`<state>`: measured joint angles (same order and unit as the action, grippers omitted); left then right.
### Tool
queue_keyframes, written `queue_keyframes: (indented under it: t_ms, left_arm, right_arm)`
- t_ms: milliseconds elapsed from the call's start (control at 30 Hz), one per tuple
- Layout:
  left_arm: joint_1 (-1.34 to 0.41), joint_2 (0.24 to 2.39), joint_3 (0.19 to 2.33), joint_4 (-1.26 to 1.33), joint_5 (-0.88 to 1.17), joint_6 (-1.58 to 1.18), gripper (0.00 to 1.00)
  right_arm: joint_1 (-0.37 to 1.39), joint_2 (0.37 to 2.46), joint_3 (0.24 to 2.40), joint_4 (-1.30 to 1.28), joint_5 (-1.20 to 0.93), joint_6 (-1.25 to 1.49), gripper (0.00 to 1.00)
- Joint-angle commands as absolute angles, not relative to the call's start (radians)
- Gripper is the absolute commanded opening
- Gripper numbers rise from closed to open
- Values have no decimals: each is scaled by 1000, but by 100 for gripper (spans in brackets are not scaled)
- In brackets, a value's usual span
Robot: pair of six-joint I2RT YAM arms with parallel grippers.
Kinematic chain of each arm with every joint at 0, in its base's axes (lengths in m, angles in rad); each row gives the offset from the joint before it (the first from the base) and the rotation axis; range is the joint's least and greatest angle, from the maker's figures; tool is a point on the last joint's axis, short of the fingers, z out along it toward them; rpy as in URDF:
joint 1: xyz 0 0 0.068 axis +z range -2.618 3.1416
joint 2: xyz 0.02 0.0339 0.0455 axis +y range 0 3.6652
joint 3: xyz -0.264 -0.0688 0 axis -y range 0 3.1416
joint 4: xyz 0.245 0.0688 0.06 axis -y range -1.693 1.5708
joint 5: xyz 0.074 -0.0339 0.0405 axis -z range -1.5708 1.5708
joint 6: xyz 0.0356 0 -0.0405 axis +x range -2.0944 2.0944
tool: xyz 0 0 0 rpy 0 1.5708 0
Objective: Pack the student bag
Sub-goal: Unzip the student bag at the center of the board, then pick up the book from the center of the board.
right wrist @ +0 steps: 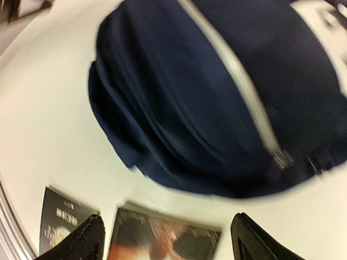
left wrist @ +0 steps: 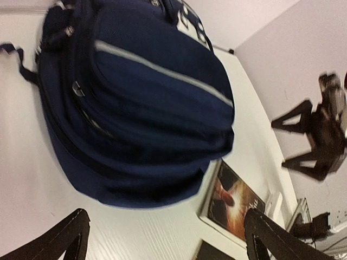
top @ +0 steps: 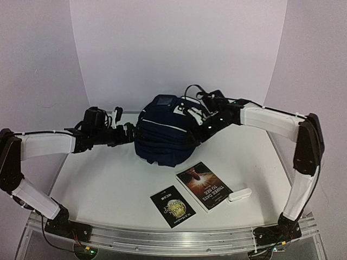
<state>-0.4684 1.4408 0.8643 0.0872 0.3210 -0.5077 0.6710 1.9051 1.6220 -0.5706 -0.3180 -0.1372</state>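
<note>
Left fingers [left wrist: 265, 235]: spread wide, nothing between them; just beside left flank of student bag [top: 162, 135], pointing at it. Right fingers [right wrist: 87, 241]: likewise parted and empty; at bag's upper-right end in top view, contact not determinable. Student bag: on white worktop [top: 108, 184], centre of frame, lying on its back between both sets of fingers; long axis roughly front to back, white stripe across middle of its front. Ahead of fingertips in both wrist views, not between them. Neither arm clearly nearer. Unpacked, lower centre of frame: book [top: 203, 185], black booklet [top: 172, 206], small white item [top: 239, 194], well apart from both.
</note>
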Motion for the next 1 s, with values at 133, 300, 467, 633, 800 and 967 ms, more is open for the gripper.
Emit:
queue_keyframes:
  t_ms: [133, 300, 467, 633, 800, 967]
  left_arm:
    - [-784, 1347, 682, 219, 134, -693, 100]
    - [-940, 1469, 696, 340, 51, -784, 100]
    - [-1043, 1688, 794, 452, 43, -883, 100]
    - [-1067, 1859, 901, 502, 85, -958, 100]
    - [-1066, 1924, 983, 434, 73, -996, 93]
    - [-1063, 1971, 1024, 396, 86, -1024, 86]
  right_arm:
    - [495, 1711, 1335, -718, -388, -126, 81]
    - [468, 1710, 1220, -741, -401, -165, 79]
    - [459, 1751, 1186, -741, -423, -173, 76]
    - [457, 1811, 1191, -739, -479, -167, 72]
    - [457, 1862, 1196, -738, -519, -162, 70]
    - [458, 1908, 1193, -725, -555, -148, 68]
